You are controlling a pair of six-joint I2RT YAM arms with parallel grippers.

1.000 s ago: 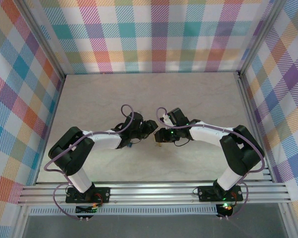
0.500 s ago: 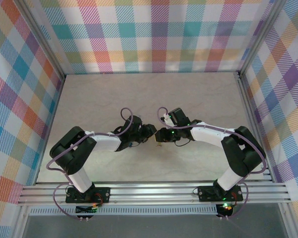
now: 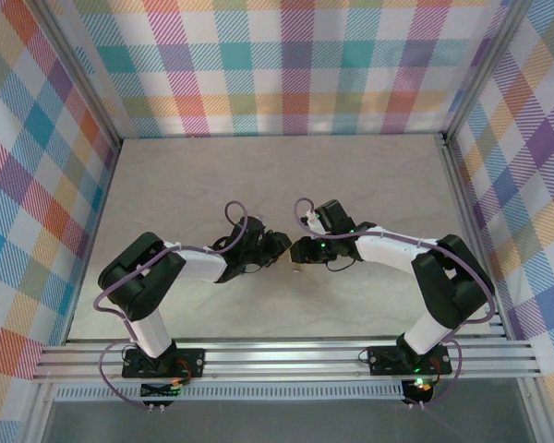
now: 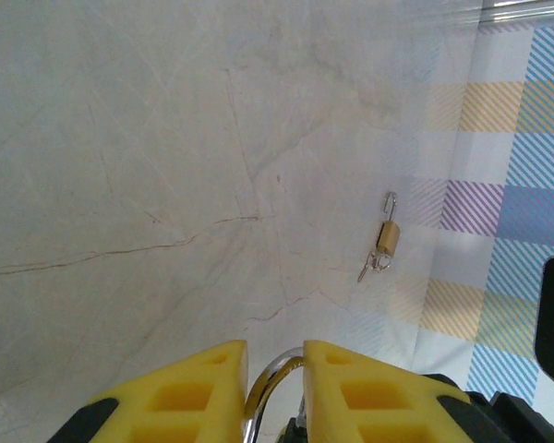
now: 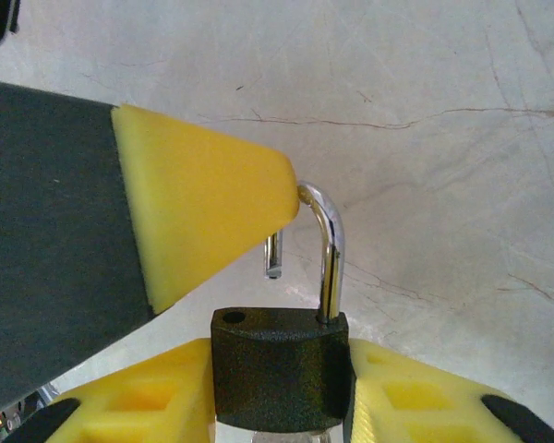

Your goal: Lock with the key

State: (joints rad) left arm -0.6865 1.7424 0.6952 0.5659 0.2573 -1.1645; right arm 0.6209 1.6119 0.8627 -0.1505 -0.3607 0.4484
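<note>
**Right gripper (image 5: 279,355) clamps the lock (image 5: 277,383), left gripper (image 4: 274,355) closes in on its shackle (image 5: 330,249)**

Both arms (image 3: 189,263) reach inward and meet over the middle of the pale marbled table (image 3: 194,185). Yellow fingers (image 5: 138,406) of the right arm are closed on either side of the dark lock body. Those of the left arm are still apart around the top bend of the silver shackle. That shackle stands raised, its short leg clear of the hole in the body. A small brass padlock (image 4: 388,238) lies on the table beyond, well apart.
</note>
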